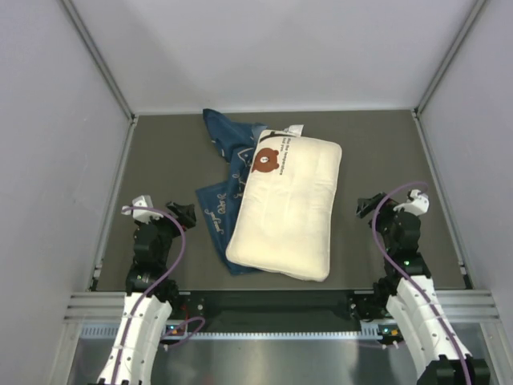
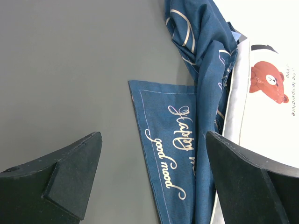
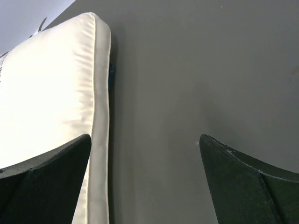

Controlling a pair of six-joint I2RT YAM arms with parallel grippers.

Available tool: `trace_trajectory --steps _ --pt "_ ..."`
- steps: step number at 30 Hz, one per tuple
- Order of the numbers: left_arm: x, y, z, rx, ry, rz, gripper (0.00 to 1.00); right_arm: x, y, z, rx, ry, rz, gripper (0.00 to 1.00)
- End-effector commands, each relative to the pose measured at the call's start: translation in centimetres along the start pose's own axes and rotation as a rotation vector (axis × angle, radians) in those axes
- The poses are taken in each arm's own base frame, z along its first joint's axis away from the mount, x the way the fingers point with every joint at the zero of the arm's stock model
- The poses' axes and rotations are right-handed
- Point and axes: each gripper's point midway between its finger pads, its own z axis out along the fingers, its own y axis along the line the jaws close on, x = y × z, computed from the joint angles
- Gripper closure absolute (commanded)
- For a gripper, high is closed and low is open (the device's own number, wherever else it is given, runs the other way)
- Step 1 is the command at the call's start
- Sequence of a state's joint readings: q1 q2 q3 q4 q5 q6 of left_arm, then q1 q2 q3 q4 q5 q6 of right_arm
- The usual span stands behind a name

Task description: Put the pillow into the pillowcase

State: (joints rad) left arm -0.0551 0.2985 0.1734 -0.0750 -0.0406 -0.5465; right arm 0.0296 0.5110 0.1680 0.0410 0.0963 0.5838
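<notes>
cream pillow (image 1: 284,212) atop crumpled blue pillowcase (image 1: 216,210), not inside; left fingers (image 2: 70,186), right fingers (image 3: 247,186) apart.

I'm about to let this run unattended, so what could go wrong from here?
The pillow lies on top of the pillowcase, pinning it, so pulling the fabric could drag both. The pillowcase is bunched and its opening cannot be seen, so the open left claw may pinch both layers together.

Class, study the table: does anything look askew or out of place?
The pillow lies slantwise on top of the pillowcase, which is crumpled and bunched along the pillow's left side rather than spread flat.
</notes>
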Motion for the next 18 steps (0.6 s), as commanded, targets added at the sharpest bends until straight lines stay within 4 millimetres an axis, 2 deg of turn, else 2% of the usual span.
trace_trajectory --steps 1,3,4,5,7,8,9,10,15,16,17,18 --pt "-0.7 -0.6 0.1 0.036 -0.038 0.011 0.02 -2.2 0.9 -0.3 -0.030 -0.071 -0.028 0.00" --pt "-0.7 -0.6 0.2 0.033 -0.038 0.009 0.02 -1.7 2.4 -0.6 -0.103 -0.012 -0.058 0.00" --pt "-0.7 -0.7 0.1 0.038 -0.037 0.009 0.02 -2.6 3.5 -0.6 -0.123 0.007 -0.061 0.00" --pt "-0.7 -0.7 0.2 0.038 -0.035 0.011 0.02 -1.4 3.3 -0.9 -0.101 0.090 -0.063 0.00" --pt "-0.6 -0.8 0.2 0.047 -0.032 0.014 0.02 -1.1 5.3 -1.2 -0.167 0.198 -0.059 0.00" --pt "-0.6 -0.8 0.2 0.047 -0.032 0.014 0.02 -0.6 5.8 -1.3 -0.179 0.245 -0.047 0.00" --pt "-0.6 -0.8 0.1 0.049 -0.030 0.016 0.02 0.0 7.4 -1.9 -0.263 0.302 -0.036 0.00" --pt "-0.7 -0.9 0.1 0.052 -0.032 0.016 0.02 0.7 7.9 -2.0 -0.285 0.347 -0.023 0.00" --pt "-0.7 -1.0 0.1 0.058 -0.030 0.017 0.02 2.7 9.8 -2.3 -0.299 0.451 -0.050 0.00" --pt "-0.7 -1.0 0.1 0.058 -0.030 0.019 0.02 3.9 9.9 -2.1 -0.288 0.505 -0.058 0.00" --pt "-0.7 -1.0 0.1 0.058 -0.030 0.019 0.02 5.1 10.9 -2.6 -0.319 0.550 -0.083 0.00" --pt "-0.7 -1.0 0.1 0.058 -0.030 0.017 0.02 5.4 11.3 -2.5 -0.308 0.560 -0.089 0.00"
